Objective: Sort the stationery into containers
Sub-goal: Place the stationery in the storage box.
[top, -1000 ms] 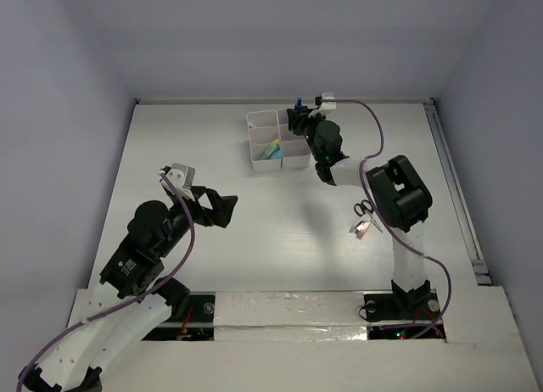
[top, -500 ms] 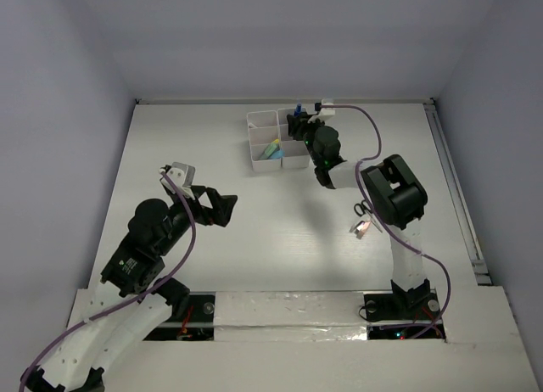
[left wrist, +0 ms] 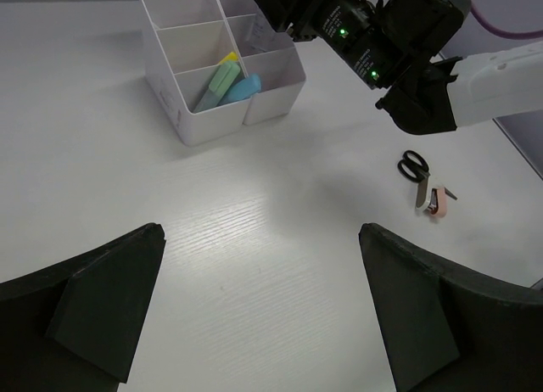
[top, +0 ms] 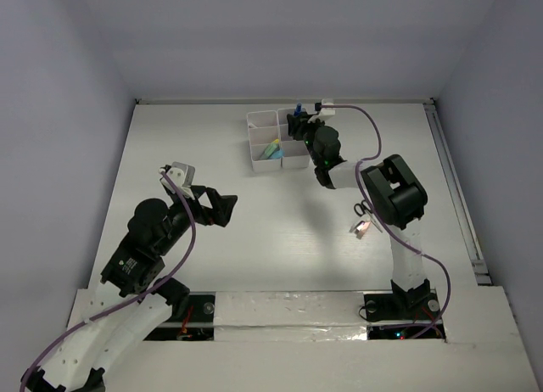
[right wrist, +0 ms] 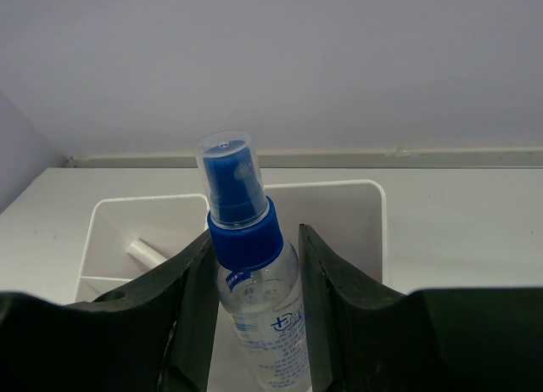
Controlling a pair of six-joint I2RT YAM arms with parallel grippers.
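**Top external, then each wrist: spray bottle held upright at the organizer's far corner**

Top external: the right arm reaches far across the counter (top: 212,154). Its elbow is folded high near the right side and its forearm runs back toward the organizer (top: 265,160). The right end effector (top: 299,120) sits at the organizer's far right corner, with a blue cap showing just beyond it. The left arm is tucked at the near left. The left end effector (top: 222,210) points toward mid-counter, well apart from the organizer, probably parked to leave the other arm room. The scissors (top: 363,209) and a pink eraser (top: 361,228) lie touching or nearly so beside the right elbow, not yet sorted.

Left wrist: the two dark fingers (left wrist: 102,299) are spread wide with only bare counter between them. Beyond them, a pale-green marker (left wrist: 216,85) and a light-blue item (left wrist: 242,88) lean together in one near compartment.

Right wrist: the fingers (right wrist: 191,299) are closed against both sides of the spray bottle (right wrist: 250,282), gripping its clear body below the blue collar. The bottle stands upright with its cap on top, a pose that should let it drop base-first into a square cell. Two far compartments show behind it, and a white pen (right wrist: 148,254) lies in the left one. The bottle's base is hidden, so I cannot tell whether it is already inside a cell or above the rim.
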